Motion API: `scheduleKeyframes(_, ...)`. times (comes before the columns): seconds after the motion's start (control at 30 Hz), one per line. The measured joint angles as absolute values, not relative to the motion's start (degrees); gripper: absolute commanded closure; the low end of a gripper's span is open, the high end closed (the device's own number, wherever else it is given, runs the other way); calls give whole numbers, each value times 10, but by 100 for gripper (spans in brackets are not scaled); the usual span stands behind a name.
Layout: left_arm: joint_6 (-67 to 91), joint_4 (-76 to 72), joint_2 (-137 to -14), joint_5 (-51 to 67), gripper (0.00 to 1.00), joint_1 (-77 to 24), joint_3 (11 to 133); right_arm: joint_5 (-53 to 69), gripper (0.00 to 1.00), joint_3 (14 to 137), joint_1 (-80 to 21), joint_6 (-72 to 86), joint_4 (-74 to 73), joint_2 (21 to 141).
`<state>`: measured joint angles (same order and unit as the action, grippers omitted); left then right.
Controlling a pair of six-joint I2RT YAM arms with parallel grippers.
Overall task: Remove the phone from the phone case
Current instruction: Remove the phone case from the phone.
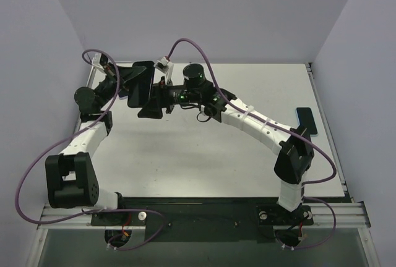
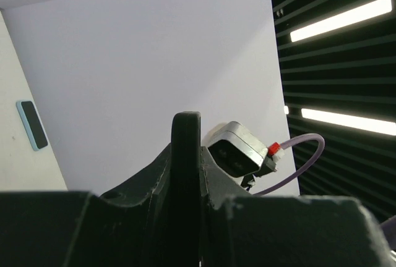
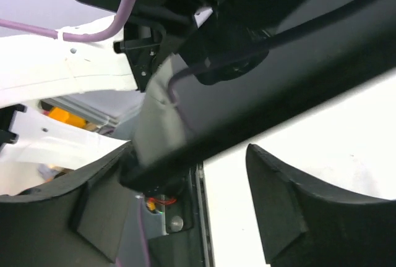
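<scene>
Clearly the case (image 1: pixel 141 84) is off the table (image 1: pixel 204 156), at the far left, so that both arms can reach it in the air. The left gripper (image 2: pixel 185 186) is clamped narrow on its thin edge and holds it roughly flat, w/ a finger on each broad face. I judge this is done so the other arm can push or peel at a face or a corner.

The right gripper (image 3: pixel 189 162) stands wide, jaws apart, and holds nothing. One finger (image 3: pixel 93 205) is under the case's corner, the other (image 3: pixel 291 211) is clear of it. It looks ready for a new bite, prob. at the rim.

The case is a flat black slab, glossy, w/ rounded corners and a paler grey band along one edge. Whether the phone sits inside it, I cannot tell.

A 2nd flat device (image 1: pixel 306 120), dark face w/ light-blue rim, lies at the table's right edge, well apart from both grippers. Its part in the task is not clear to me.
</scene>
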<state>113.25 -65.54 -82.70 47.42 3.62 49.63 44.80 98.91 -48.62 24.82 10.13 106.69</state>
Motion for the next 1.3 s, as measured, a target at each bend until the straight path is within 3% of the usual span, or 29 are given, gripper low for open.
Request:
scheduleKeyframes(0.3,1059,-540,-777,509,100,50,558,468,42,925,-480,451,214,1028)
scheduleKeyframes(0.43,1023,-509,-764,527,100,49,561,468,50,929,-472,502,231,1028)
scheduleKeyframes(0.6,995,-474,-763,535,100,49,563,469,67,929,-465,540,253,1028)
scheduleKeyframes(0.77,986,-463,-763,535,100,49,563,480,67,929,-465,555,262,1028)
scheduleKeyframes(1.0,983,-455,-763,538,100,50,566,496,59,928,-465,556,264,1028)
scheduleKeyframes(1.3,981,-452,-769,539,100,50,587,509,78,924,-470,541,250,1028)
